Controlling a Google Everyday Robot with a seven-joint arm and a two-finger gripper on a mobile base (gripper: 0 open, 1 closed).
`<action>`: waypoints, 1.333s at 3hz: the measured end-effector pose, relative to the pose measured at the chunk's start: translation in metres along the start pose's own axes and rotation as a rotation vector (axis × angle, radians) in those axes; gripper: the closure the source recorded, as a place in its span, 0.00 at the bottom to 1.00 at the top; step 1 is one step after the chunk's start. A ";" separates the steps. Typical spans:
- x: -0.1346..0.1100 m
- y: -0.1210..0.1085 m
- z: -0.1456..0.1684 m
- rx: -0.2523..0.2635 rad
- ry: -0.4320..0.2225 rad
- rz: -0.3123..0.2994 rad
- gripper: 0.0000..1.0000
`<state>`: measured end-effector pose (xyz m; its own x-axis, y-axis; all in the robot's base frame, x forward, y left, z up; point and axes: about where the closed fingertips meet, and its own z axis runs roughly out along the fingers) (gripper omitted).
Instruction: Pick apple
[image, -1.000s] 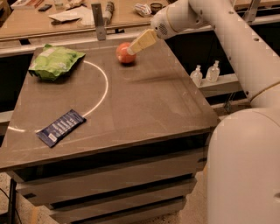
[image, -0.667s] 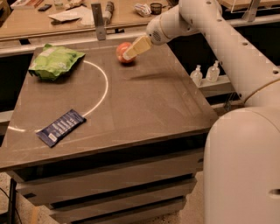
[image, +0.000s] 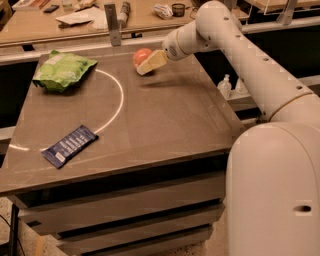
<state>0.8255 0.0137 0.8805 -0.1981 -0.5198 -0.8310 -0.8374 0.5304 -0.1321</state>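
Apple (image: 140, 54) at the far side of the table (image: 165, 125), right of centre, with the gripper (image: 146, 64) against it.

The apple is round, smooth and red-orange, so it shows no long axis, and which way its stem points cannot be told. The gripper's pale tan, blocky end covers the apple's near right side; it is open, not clamped on the fruit. The glossy white arm (image: 240, 55) reaches in from the right. The table top is flat, matte grey-brown, marked with a thin white arc (image: 120, 100). A crinkled green snack bag (image: 62, 71) lies at the far left, well apart from the apple, and a flat dark blue wrapper bar (image: 69, 145) lies near left, tilted.
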 end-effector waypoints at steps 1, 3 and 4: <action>-0.002 0.004 0.012 -0.019 -0.016 0.004 0.17; -0.006 0.015 0.025 -0.046 0.009 -0.026 0.63; -0.015 0.016 0.007 -0.061 0.009 -0.038 0.87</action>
<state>0.8189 0.0345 0.8869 -0.1699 -0.5453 -0.8208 -0.8739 0.4683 -0.1302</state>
